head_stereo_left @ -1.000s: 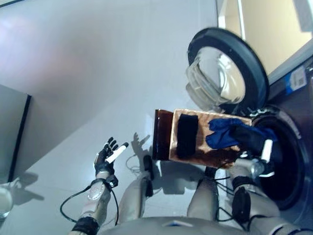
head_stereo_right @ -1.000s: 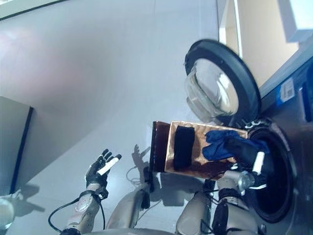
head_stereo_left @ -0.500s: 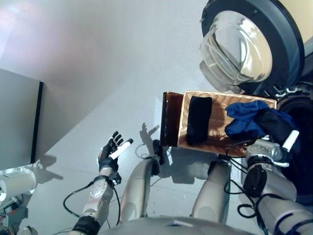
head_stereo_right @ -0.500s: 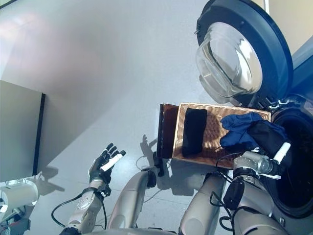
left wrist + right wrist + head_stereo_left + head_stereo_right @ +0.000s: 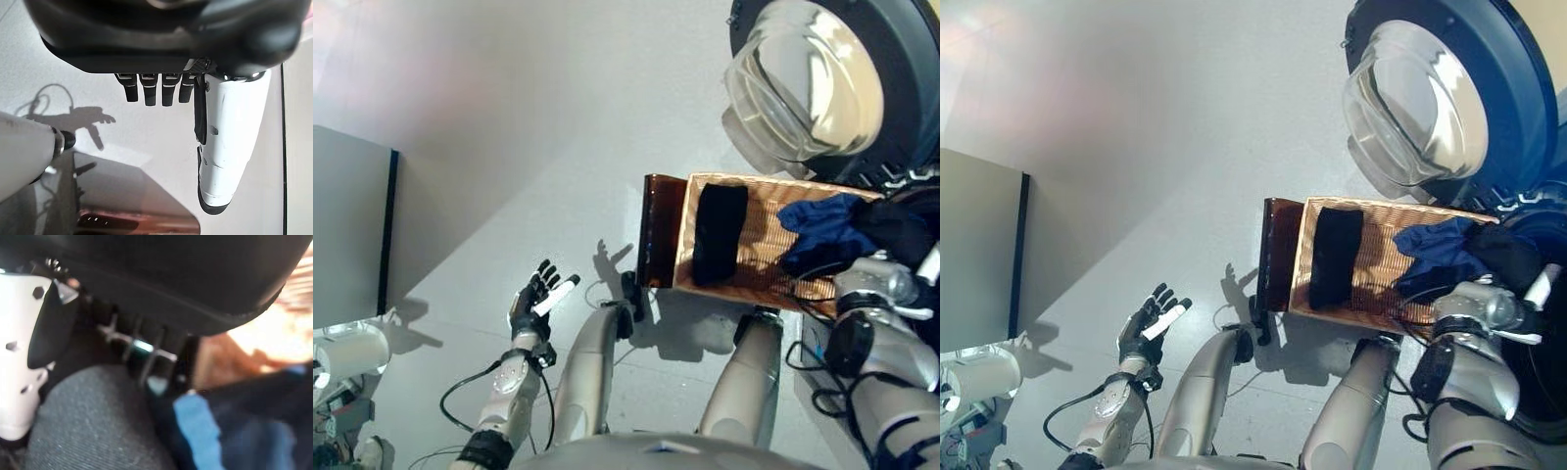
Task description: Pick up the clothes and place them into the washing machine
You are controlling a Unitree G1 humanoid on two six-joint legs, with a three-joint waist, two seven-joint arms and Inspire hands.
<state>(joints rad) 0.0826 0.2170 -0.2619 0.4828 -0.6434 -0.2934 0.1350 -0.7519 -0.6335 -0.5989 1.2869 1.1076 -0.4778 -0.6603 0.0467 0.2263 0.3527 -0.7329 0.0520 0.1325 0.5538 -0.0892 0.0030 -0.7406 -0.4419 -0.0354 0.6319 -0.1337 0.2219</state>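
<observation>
Grey floor fills most of both eye views, with a front-loading washing machine at the right edge, its round glass door (image 5: pixel 1435 103) swung wide and the dark drum opening (image 5: pixel 1547 323) below it. A wicker laundry basket (image 5: pixel 1371 259) sits on a raised stand just in front of the drum, with a dark brown panel (image 5: pixel 1273 255) along its far-left side.

Two garments lie in the basket: a black folded cloth (image 5: pixel 1335 257) near its left end, and a blue garment (image 5: pixel 822 230) bunched at the right end, overlapped by a dark grey piece (image 5: pixel 1500 257) toward the drum.

The right hand (image 5: pixel 1513 304) is at that bunch; its wrist view shows grey fabric (image 5: pixel 93 426) and blue cloth (image 5: pixel 200 431) pressed against the fingers (image 5: pixel 146 352), which appear curled into the cloth. The left hand (image 5: pixel 536 302) hangs over bare floor, fingers straight, empty.

The clothes look light, limp and likely to trail, so gathering a thick fold at the bunch's middle seems safer than pinching an edge.
</observation>
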